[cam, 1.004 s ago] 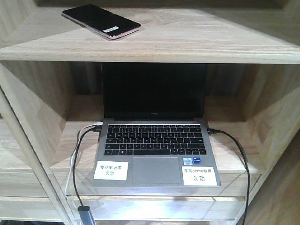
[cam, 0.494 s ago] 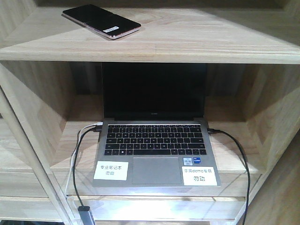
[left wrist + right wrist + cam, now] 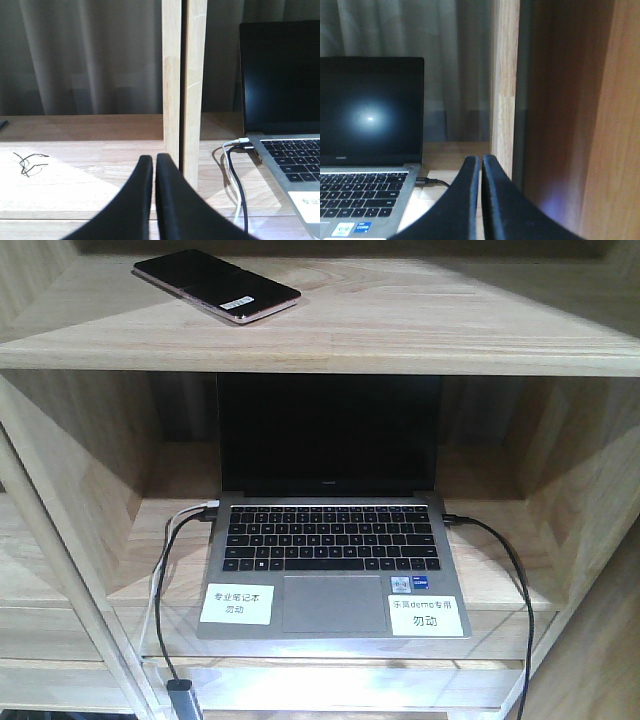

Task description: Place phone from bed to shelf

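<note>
The phone (image 3: 216,285), a glossy black slab with a pinkish rim and a small white sticker, lies flat on the upper board of the light wooden shelf (image 3: 420,320), at its left. Neither gripper appears in the front view. In the left wrist view my left gripper (image 3: 154,159) is shut and empty, level with the lower board, facing a wooden upright (image 3: 184,85). In the right wrist view my right gripper (image 3: 481,160) is shut with nothing in it, just right of the laptop. The bed is out of view.
An open grey laptop (image 3: 330,540) with a black screen fills the lower compartment, with white paper labels on its palm rest. Cables (image 3: 165,570) plug into its left side and a black cable (image 3: 510,570) into its right. A thin black wire tangle (image 3: 27,164) lies left.
</note>
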Tool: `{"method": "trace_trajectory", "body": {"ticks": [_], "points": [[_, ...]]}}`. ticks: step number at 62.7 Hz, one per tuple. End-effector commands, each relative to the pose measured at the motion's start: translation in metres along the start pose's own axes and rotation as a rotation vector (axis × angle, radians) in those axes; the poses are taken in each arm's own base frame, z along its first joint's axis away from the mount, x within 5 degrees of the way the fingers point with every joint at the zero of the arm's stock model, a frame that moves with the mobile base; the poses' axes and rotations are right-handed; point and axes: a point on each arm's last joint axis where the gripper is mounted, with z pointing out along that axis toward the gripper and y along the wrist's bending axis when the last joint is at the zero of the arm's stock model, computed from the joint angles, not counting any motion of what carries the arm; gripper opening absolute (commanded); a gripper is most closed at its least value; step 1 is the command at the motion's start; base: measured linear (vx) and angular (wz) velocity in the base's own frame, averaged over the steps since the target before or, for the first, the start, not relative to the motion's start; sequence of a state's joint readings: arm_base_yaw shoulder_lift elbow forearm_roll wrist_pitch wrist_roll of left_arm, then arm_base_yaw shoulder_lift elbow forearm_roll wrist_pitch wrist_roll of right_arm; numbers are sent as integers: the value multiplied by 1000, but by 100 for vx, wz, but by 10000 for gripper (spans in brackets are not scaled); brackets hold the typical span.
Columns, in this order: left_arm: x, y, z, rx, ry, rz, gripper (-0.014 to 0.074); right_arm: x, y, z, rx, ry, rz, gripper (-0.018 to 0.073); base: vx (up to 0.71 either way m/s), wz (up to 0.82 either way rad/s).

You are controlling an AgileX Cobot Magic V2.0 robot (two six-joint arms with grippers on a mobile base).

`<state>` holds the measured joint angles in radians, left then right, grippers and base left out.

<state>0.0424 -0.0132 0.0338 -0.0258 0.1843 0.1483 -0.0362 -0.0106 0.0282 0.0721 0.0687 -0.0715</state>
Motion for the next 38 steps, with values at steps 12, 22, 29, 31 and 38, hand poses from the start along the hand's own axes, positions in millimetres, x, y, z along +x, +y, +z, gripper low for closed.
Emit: {"method": "trace_trajectory", "body": {"ticks": [12, 22, 29, 31, 38], "points": [[-14, 2, -3, -10, -107, -14, 1, -7, -1, -1, 10, -91, -16, -5, 0, 0], [-14, 2, -3, -10, -107, -14, 1, -7, -1, -1, 10, -91, -16, -5, 0, 0], [-14, 2, -3, -10, -107, -14, 1, -7, -1, -1, 10, -91, -16, -5, 0, 0], [-14, 2, -3, -10, -107, -14, 1, -7, -1, -1, 10, -91, -16, -5, 0, 0], [-14, 2, -3, -10, -107, -14, 1, -7, -1, -1, 10, -91, -16, -5, 0, 0]]}}
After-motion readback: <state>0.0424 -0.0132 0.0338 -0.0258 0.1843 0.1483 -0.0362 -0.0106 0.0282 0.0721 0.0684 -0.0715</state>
